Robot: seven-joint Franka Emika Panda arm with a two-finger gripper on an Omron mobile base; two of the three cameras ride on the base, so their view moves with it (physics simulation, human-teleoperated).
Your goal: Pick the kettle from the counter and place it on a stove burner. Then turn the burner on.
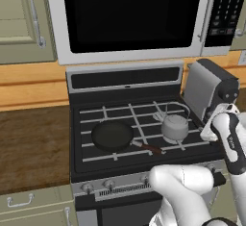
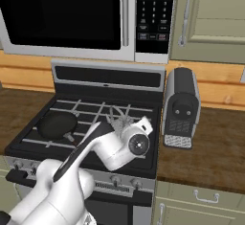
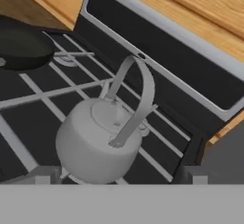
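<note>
Silver-grey metal marks your one kettle (image 1: pixel 174 127), which sits upright on the black grate (image 1: pixel 144 112) at the right side of the stove (image 1: pixel 139 138), its thin arched handle standing up over the lid; the hand view shows the same kettle (image 3: pixel 97 139) close below the camera. You have one black pan (image 1: pixel 112 135) on the front left of the grate, its reddish handle pointing toward the kettle without touching it. One ringed burner (image 3: pixel 66 58) shows just beside the pan in the hand view; the burner under the kettle is hidden by the kettle's body. Your gripper (image 3: pixel 116 178) has its jaws spread wide, the kettle in front of them, not between the fingers, and it grips nothing; the fingers are clear of the kettle. Along the stove front you can count at least four knobs (image 1: pixel 109 184), the rest being covered by the arm. One microwave (image 1: pixel 129 18) hangs above the stove, and one dark coffee machine (image 2: pixel 181 106) stands on the brown counter (image 2: pixel 210 147) to the right of the stove. A second stretch of counter (image 1: pixel 33 143) lies to the left.
</note>
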